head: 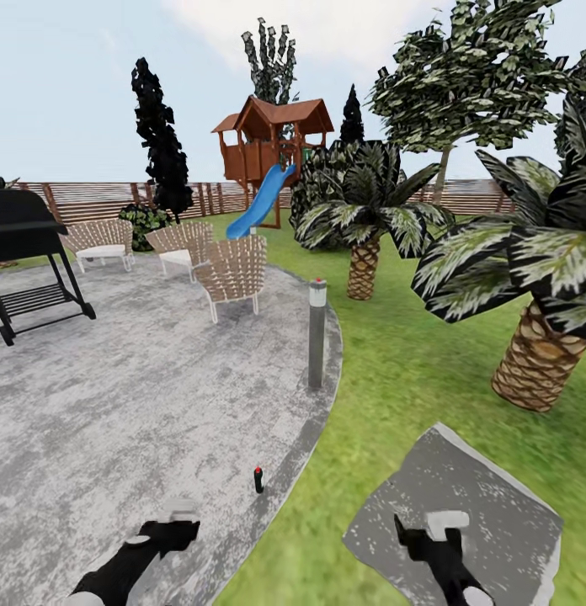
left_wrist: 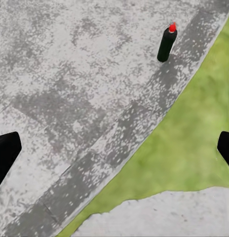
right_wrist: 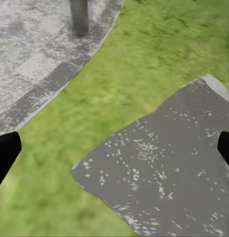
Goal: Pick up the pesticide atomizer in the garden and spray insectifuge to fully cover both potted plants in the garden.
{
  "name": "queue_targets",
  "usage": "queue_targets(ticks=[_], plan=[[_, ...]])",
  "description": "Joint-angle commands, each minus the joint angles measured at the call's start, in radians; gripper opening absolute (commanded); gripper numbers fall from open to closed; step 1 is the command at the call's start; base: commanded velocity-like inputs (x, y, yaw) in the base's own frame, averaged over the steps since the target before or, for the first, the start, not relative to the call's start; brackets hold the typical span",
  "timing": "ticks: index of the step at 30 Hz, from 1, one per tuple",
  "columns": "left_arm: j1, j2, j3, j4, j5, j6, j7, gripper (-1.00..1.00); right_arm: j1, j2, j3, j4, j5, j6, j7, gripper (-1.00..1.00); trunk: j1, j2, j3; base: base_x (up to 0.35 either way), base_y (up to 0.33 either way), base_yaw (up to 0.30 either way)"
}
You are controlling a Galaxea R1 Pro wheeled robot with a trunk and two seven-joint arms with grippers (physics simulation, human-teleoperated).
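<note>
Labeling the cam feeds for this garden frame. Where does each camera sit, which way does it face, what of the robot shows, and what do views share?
Head: on the robot's head, facing forward and down over the patio, lawn and palms; both arms show, left claw, right claw.
Left wrist: near the left claw, looking down at the patio edge and the atomizer; dark fingertips at both edges.
Right wrist: near the right claw, looking down at grass and a stepping slab; fingertips at edges.
Shared: head and left wrist both show the atomizer; head and right wrist both show the slab and the grey post.

Dark, red-capped atomizer [head: 258, 479] seemingly upright near patio [head: 116, 404] edge.
</note>
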Motion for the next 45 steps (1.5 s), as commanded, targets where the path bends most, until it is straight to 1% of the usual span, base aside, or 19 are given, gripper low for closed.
queue_targets(ticks=[1, 3, 4, 5, 7, 8, 11, 14, 18, 20, 29, 36, 45], plan=[[-0.076, -0.001, 0.0, -0.003, 0.0, 0.019, -0.001, 1.0, -0.067, 0.0, 0.0, 0.0, 0.001, -0.003, -0.001, 1.0, 0.004, -0.008, -0.004, 0.0, 0.0, 0.0], [-0.12, -0.002, 0.001, -0.003, 0.001, 0.026, 0.0, 1.0, -0.111, 0.0, -0.001, 0.001, 0.0, -0.001, -0.002, 1.0, 0.012, -0.022, -0.01, 0.0, 0.0, 0.0], [-0.144, -0.002, 0.002, -0.003, 0.001, 0.029, 0.0, 1.0, -0.139, 0.0, -0.003, 0.002, -0.001, 0.002, -0.013, 1.0, 0.015, -0.029, -0.013, 0.0, 0.0, 0.0], [-0.154, -0.002, 0.002, -0.002, 0.002, 0.03, 0.0, 1.0, -0.155, 0.0, -0.003, 0.001, -0.002, 0.002, -0.03, 1.0, 0.019, -0.036, -0.016, 0.0, 0.0, 0.0], [-0.16, -0.002, 0.003, -0.002, 0.002, 0.031, -0.001, 1.0, -0.17, 0.001, -0.004, 0.0, -0.003, 0.003, -0.071, 1.0, 0.027, -0.05, -0.023, 0.0, 0.0, 0.0], [-0.161, 0.0, 0.005, -0.001, 0.002, 0.028, -0.002, 1.0, -0.178, 0.001, -0.004, 0.002, -0.004, 0.002, -0.114, 1.0, 0.031, -0.057, -0.026, 0.0, 0.0, 0.0], [-0.157, 0.002, 0.004, 0.001, 0.002, 0.018, -0.004, 1.0, -0.184, -0.002, -0.004, 0.009, -0.003, 0.001, -0.158, 1.0, 0.042, -0.078, -0.035, 0.0, 0.0, 0.0], [-0.157, 0.002, 0.004, 0.004, 0.002, 0.015, -0.005, 1.0, -0.186, -0.003, -0.004, 0.036, -0.002, 0.001, -0.166, 1.0, 0.054, -0.099, -0.045, 0.0, 0.0, 0.0], [-0.155, 0.002, 0.003, 0.008, 0.002, 0.013, -0.005, 1.0, -0.186, -0.001, 0.001, 0.1, -0.001, 0.0, -0.168, 1.0, 0.069, -0.127, -0.057, 0.0, 0.0, 0.0], [-0.154, 0.001, 0.003, 0.01, 0.002, 0.013, -0.005, 1.0, -0.186, 0.001, 0.003, 0.113, -0.001, -0.001, -0.166, 1.0, 0.077, -0.141, -0.063, 0.0, 0.0, 0.0], [-0.154, -0.004, 0.0, 0.014, 0.001, 0.011, -0.006, 1.0, -0.186, 0.003, 0.004, 0.122, -0.001, -0.001, -0.165, 1.0, 0.111, -0.204, -0.092, 0.0, 0.0, 0.0], [-0.153, -0.005, 0.0, 0.022, 0.001, -0.026, -0.005, 1.0, -0.186, 0.003, 0.003, 0.122, -0.001, -0.001, -0.165, 1.0, 0.138, -0.253, -0.113, 0.0, 0.0, 0.0], [-0.152, -0.005, 0.003, 0.04, 0.001, -0.033, -0.005, 1.0, -0.186, 0.001, 0.0, 0.12, -0.002, -0.002, -0.164, 1.0, 0.173, -0.316, -0.142, 0.0, 0.0, 0.0]])
